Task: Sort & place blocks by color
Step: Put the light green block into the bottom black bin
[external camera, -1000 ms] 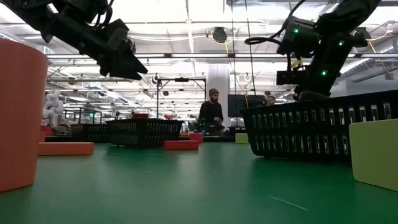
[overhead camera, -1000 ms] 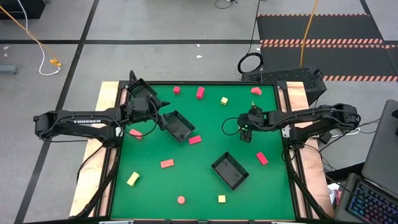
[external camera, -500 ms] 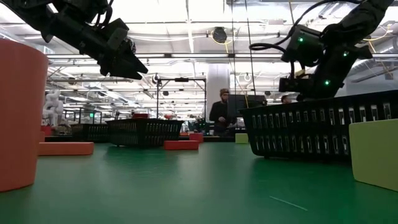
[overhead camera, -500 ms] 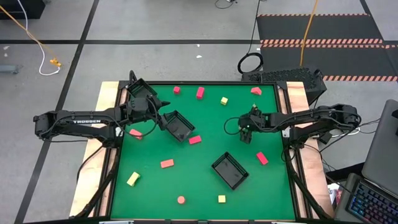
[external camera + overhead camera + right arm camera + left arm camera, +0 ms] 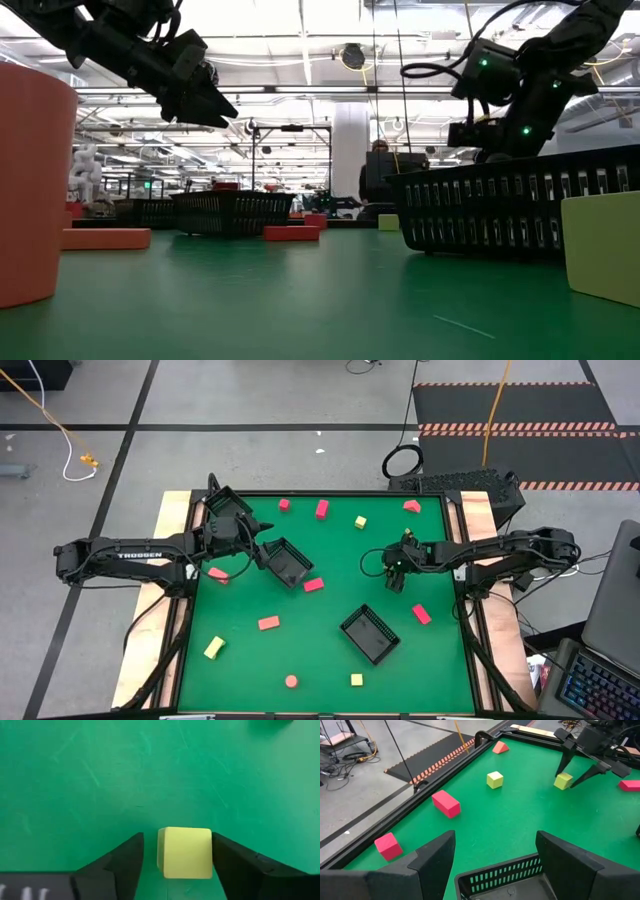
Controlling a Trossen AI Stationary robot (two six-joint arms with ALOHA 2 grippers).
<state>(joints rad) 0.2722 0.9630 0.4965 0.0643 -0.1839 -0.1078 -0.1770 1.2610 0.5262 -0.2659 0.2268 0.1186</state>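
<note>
- Blocks on the green bench (image 5: 330, 660), counted from overhead: eight red ones (image 5: 268, 623), one of them round (image 5: 291, 681), and three yellow ones (image 5: 214, 648) in the open.
- A fourth yellow cube (image 5: 185, 852) lies near the right-hand middle, between the right gripper (image 5: 396, 575) fingers. The jaws are narrow about it; one finger (image 5: 235, 865) touches it and the other shows a thin gap, so I cannot tell whether it is pinched.
- From above, that cube is mostly hidden under the gripper.
- Three black trays: one (image 5: 287, 562) left of centre, one (image 5: 369, 633) nearer the front, one at the back left corner.
- Left gripper (image 5: 495, 847) is spread wide and empty, above the left tray's rim.
- At bench height, a red block (image 5: 30, 180) and a yellow one (image 5: 600, 245) are cut off by the frame edges.
- Behind, possibly a person (image 5: 380, 150), mostly hidden by a dark screen.
</note>
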